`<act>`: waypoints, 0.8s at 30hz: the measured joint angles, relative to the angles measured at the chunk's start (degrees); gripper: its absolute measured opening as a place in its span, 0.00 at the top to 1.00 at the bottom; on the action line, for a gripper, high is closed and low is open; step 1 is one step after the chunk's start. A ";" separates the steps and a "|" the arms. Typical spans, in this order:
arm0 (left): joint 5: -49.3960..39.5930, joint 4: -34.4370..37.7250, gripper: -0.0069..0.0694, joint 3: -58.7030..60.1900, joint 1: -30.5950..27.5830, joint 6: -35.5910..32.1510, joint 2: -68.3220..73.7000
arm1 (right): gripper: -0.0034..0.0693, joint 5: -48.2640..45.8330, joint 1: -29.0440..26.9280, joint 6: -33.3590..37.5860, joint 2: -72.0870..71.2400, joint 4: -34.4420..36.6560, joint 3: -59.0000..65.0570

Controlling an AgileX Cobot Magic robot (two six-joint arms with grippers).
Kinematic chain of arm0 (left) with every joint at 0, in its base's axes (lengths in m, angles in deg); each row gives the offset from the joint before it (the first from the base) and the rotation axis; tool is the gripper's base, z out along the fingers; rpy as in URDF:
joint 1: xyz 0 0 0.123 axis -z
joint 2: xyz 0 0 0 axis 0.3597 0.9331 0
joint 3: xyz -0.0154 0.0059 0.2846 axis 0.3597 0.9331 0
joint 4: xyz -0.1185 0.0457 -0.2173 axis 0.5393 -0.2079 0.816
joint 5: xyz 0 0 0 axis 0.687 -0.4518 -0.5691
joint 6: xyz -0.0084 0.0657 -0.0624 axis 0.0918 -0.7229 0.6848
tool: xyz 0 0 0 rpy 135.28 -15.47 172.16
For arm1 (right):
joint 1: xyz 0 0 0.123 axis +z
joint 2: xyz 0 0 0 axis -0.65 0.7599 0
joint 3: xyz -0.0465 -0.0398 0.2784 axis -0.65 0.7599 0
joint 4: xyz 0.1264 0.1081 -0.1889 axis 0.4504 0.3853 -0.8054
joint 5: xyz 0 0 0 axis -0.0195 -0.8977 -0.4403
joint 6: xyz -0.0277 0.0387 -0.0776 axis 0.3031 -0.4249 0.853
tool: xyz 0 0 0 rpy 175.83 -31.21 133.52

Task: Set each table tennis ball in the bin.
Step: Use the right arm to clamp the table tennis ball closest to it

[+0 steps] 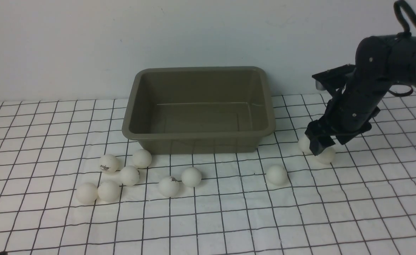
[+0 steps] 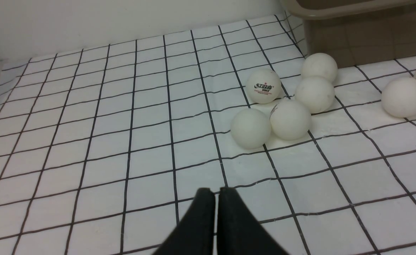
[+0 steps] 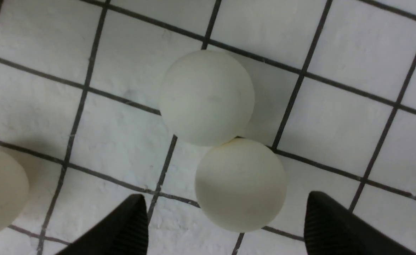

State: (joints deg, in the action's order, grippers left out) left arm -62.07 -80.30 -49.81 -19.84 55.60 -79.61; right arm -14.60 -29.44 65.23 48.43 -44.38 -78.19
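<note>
On the white table (image 1: 236, 219) with dark crossing lines, we are seeing ten small white balls, and all of them are lying outside the bin (image 1: 197, 146). The bin is standing near the wall (image 1: 87, 46), its top open, and we are seeing only its bare inside.

To the left of the bin's middle, five balls are sitting in a bunch. One ball (image 1: 142, 158) is resting close to the bin's front, and another (image 1: 130, 175) is lying just beside it. A ball with dark print (image 1: 109, 163) is sitting near them, and two more, one (image 1: 109, 191) and its neighbor (image 1: 86, 193), are touching each other.

In front of the bin, a pair is lying close together: one ball (image 1: 169, 186) with a dark mark, and one plain ball (image 1: 191, 177). Off to the right, a single ball (image 1: 276, 175) is sitting by itself.

Farther right, our right gripper (image 3: 225, 221) is hanging over the last two balls, which are touching. Its fingers are standing wide apart, and the nearer ball (image 3: 240, 185) is lying between them, with the other ball (image 3: 206, 98) just past it. We are not holding either one.

Our left gripper (image 2: 217, 193) is keeping its fingers together, with nothing between them.
</note>
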 joint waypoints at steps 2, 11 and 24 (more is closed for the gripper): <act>0.00 0.00 0.92 0.00 0.00 0.00 0.00 | 0.22 0.40 0.00 0.00 0.68 -0.21 0.00; 0.00 0.00 0.92 0.00 0.00 0.00 0.00 | 0.22 2.04 0.00 0.00 3.75 -0.65 -0.56; 0.00 0.00 0.92 0.00 0.00 0.00 0.00 | 0.46 -2.94 -0.18 -1.92 5.61 -0.89 -4.99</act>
State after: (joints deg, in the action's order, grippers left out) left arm -62.07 -80.30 -49.81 -19.84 55.60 -79.61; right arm -17.54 -29.62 63.31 54.04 -45.27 -83.18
